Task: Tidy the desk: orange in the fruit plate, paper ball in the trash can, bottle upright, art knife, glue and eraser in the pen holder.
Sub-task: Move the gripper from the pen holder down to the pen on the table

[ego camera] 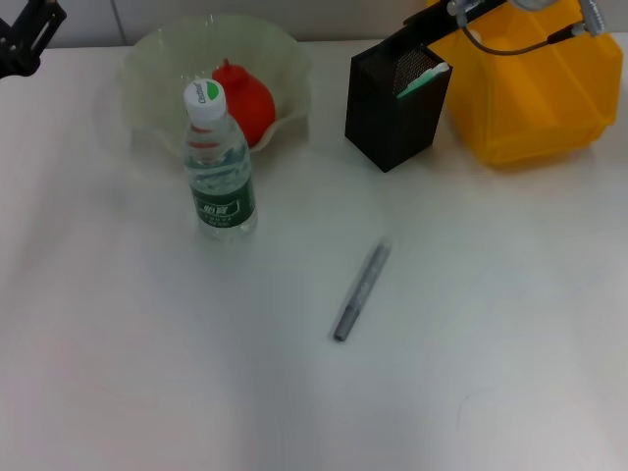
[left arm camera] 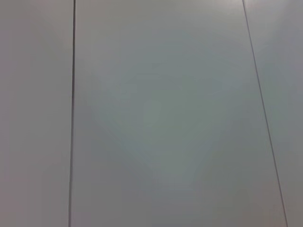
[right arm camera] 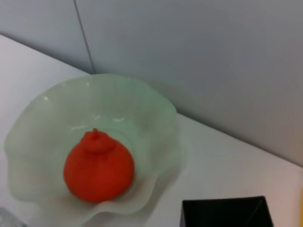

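In the head view the orange (ego camera: 247, 103) sits inside the fruit plate (ego camera: 280, 49) at the upper left of the frame, and the right wrist view shows it (right arm camera: 98, 166) resting on the floor of the bowl (right arm camera: 161, 118), stem nub up. The bottle (ego camera: 220, 167) stands upright on the white table (ego camera: 471, 373) just in front of the plate, its white-and-green cap overlapping the plate's near rim and part of the orange from this angle.

At upper centre right the pen holder (ego camera: 395, 108) stands with a white and green item (ego camera: 424, 80) leaning out of its top corner (too small to tell what it is). Just beside it on the right, filling the upper right corner, is the trash can (ego camera: 535, 93). A corner of the pen holder (right arm camera: 225, 213) also shows at the lower edge of the right wrist view.

A slim grey pen-like tool (ego camera: 361, 291) lies alone near the frame's centre, angled, well apart from everything else.

The right gripper (ego camera: 461, 12) hangs at the top edge over the gap between pen holder and trash can, cables trailing across the bin; whether its fingers are spread or closed cannot be told. The left gripper (ego camera: 27, 34) is parked in the upper left corner, off beside the plate, its finger state likewise unclear. The left wrist view shows only a plain grey panelled wall (left arm camera: 156, 113).
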{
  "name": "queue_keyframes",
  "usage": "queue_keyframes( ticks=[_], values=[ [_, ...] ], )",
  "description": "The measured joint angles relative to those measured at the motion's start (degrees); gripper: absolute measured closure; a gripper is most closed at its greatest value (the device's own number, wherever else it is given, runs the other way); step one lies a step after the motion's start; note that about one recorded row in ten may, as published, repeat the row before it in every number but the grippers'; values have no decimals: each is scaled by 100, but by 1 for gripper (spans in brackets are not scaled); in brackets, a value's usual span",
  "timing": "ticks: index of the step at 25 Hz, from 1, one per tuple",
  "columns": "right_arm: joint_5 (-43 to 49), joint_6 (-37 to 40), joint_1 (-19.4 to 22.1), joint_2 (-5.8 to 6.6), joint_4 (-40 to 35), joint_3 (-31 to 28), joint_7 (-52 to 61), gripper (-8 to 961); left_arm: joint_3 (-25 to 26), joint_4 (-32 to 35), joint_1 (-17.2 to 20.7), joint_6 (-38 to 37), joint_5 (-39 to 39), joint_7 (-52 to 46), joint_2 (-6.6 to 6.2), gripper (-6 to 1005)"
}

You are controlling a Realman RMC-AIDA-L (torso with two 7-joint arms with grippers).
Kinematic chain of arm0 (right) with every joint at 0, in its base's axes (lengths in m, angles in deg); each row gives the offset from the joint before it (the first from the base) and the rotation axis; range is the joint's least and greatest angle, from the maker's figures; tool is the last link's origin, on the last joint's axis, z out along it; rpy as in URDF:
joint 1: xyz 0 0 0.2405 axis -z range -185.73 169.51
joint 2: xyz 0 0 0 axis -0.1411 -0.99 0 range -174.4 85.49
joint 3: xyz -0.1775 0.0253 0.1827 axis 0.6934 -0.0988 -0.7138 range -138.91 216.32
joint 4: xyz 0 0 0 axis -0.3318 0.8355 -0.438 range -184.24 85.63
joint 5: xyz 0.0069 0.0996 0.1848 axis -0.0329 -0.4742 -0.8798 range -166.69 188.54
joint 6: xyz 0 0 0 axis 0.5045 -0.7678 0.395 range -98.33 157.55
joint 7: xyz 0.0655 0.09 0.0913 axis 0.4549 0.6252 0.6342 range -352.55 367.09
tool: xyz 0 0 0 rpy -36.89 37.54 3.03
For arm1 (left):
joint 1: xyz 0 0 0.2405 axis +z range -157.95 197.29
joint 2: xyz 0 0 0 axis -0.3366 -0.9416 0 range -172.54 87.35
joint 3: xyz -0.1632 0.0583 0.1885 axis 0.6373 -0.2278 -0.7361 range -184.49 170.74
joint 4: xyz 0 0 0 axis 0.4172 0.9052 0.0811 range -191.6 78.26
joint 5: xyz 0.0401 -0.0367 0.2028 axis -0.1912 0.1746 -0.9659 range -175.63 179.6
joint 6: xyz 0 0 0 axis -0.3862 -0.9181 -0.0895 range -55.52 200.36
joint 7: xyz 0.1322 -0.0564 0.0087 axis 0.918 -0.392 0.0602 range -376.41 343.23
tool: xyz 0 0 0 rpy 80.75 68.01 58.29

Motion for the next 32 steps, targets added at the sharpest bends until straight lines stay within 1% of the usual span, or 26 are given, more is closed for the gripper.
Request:
queue_keyframes(
  ticks=[3, 4, 5, 7, 9, 10, 13, 14, 15, 18, 19, 20, 23, 24, 25, 26, 27, 29, 32],
  values=[
    [0, 423, -105, 0, -134, -13, 243, 259, -18, 12, -6, 0, 0, 0, -2, 381],
    [0, 776, -226, 1, -179, -46, 432, 259, -21, 15, -6, 0, 0, 0, -3, 381],
    [0, 776, -226, 1, -179, -46, 432, 259, -29, 19, -6, 1, 0, 0, -3, 381],
    [-4, 1156, -384, -2, -173, -173, 585, 259, -32, 23, -10, 1, 0, 0, -8, 381],
    [-122, 1554, -593, -19, -4, -325, 692, 259, -32, 26, -20, 1, 0, -1, -14, 381],
    [-122, 1554, -593, -19, -4, -325, 692, 259, -32, 26, -20, 1, 0, -1, -14, 381],
    [-399, 1762, -800, -3, 435, -388, 788, 260, -32, 19, -24, 0, 0, 7, -16, 381],
    [-473, 1803, -978, 19, 885, -520, 808, 260, -31, 9, -23, -6, 0, 59, -16, 381],
    [-473, 1803, -978, 19, 885, -520, 808, 260, -31, 9, -23, -6, 0, 59, -16, 381],
    [-477, 1819, -1209, 53, 1528, -709, 820, 260, -29, 4, 5, -30, 0, 133, -16, 381],
    [-454, 1823, -1320, 65, 1864, -737, 860, 260, -28, 3, 19, -37, 0, 147, -15, 381],
    [-454, 1823, -1320, 65, 1864, -737, 860, 260, -26, 3, 27, -38, 0, 148, -15, 381],
    [-401, 1828, -1438, 68, 2225, -705, 947, 260, 3, 3, 81, -51, 0, 149, -15, 381],
    [-394, 1822, -1518, 69, 2476, -695, 966, 260, 29, 14, 130, -73, 18, 170, -15, 381],
    [-394, 1822, -1518, 69, 2476, -695, 966, 260, 29, 14, 130, -73, 18, 170, -15, 381],
    [-383, 1758, -1611, 66, 2756, -691, 967, 260, 39, 13, 174, -97, 93, 245, -15, 381],
    [-383, 1758, -1611, 66, 2756, -691, 967, 260, 39, 13, 174, -97, 93, 245, -15, 381],
    [-249, 1605, -1738, 24, 3144, -681, 969, 260, 42, 5, 230, -136, 214, 353, -15, 381],
    [-101, 1506, -1820, -1, 3341, -677, 970, 260, 43, 2, 310, -226, 365, 438, -15, 381]
  ],
)
